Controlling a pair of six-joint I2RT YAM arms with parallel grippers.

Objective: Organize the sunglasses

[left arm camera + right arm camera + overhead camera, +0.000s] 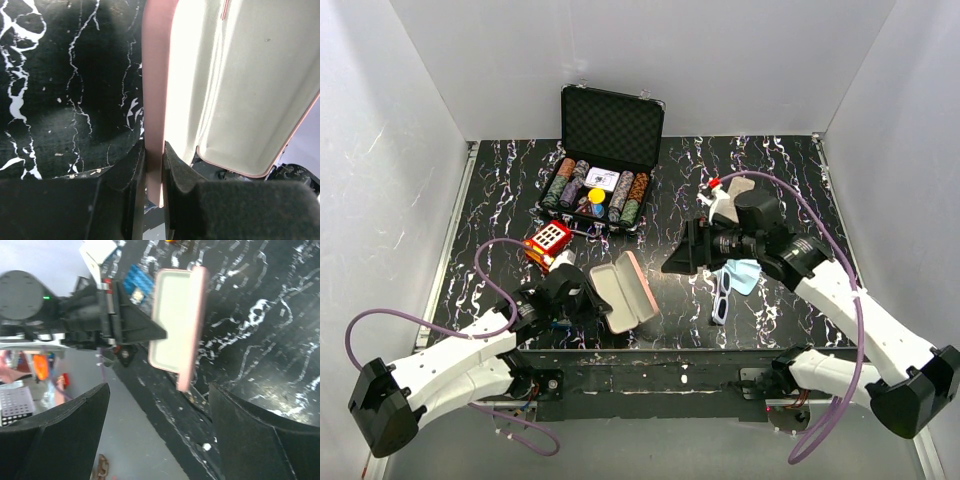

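No legible text, labels or numbers; print on white card (602, 178) in chip case (613, 125) too small.

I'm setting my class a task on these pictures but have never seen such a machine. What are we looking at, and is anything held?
These are two robot arms at the near edge of a black marbled table. One picture looks down from above; the other two come from a camera on each wrist. On it lie white sunglasses, a light blue cloth, an open case of poker chips and a small red box. The left gripper is shut on the wall of an open pink case. The right gripper is open and empty.
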